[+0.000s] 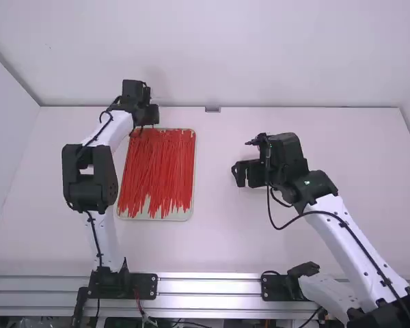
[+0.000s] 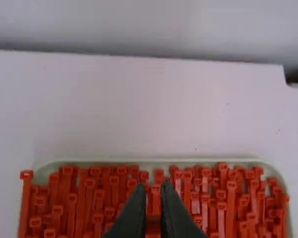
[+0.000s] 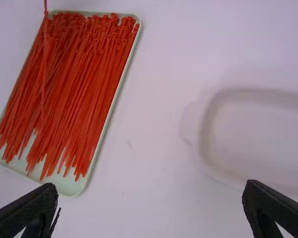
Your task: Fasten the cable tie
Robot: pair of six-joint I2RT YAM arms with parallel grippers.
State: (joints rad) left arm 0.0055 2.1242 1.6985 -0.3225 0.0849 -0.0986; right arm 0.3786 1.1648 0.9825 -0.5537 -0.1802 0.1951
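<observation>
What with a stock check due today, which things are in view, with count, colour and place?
orange-red plastic cable ties: many, orange-red, lying lengthwise in the tray
pale green rectangular tray: one, pale green, on the table's left-arm side
white table: one, white, under everything
silver metal rail: one, silver, near edge, carrying both arm bases
left gripper: one, black, over the tray's far end, shut on one tie
right gripper: one, black, open, right of the tray, empty

The cable ties are orange-red plastic, smooth, with a slight sheen. The tray under them looks like pale, matt plastic. The counter around the tray is white, smooth and matt. The right arm has glossy white links.
</observation>
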